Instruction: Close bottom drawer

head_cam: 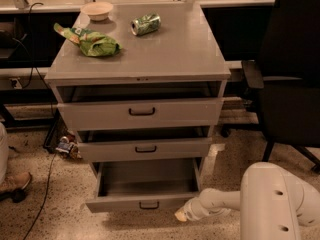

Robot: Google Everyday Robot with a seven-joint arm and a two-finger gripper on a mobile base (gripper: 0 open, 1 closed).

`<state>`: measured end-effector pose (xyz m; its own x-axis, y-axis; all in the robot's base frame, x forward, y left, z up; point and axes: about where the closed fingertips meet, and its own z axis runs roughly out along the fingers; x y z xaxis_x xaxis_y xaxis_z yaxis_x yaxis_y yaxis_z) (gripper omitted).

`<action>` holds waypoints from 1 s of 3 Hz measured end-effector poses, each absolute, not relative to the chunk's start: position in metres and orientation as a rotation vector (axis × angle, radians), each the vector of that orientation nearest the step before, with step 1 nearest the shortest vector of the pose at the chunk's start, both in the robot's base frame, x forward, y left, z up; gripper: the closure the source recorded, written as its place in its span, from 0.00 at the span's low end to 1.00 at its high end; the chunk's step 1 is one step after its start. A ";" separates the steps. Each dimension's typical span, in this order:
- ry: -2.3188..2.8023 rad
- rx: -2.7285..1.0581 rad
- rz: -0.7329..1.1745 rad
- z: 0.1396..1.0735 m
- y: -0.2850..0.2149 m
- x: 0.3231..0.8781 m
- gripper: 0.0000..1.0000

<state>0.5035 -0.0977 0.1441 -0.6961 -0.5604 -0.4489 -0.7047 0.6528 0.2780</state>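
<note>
The bottom drawer [145,202] is the lowest of three grey drawers in the cabinet [140,59]. It stands pulled out the farthest, its empty inside showing, with a small dark loop handle [149,205] at the centre of its flat front. My gripper [181,214] is low at the end of the white arm [220,201], right at the drawer front's right end, close above the floor.
The middle drawer [145,149] and top drawer [141,112] stand slightly open. On the cabinet top lie a green bag [95,43], a can [146,24] and a bowl [97,10]. A black chair [290,79] stands at the right. A cable [45,194] and a shoe [12,184] lie at the left.
</note>
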 end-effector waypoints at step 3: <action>2.472 -1.091 0.548 0.140 -0.092 0.543 1.00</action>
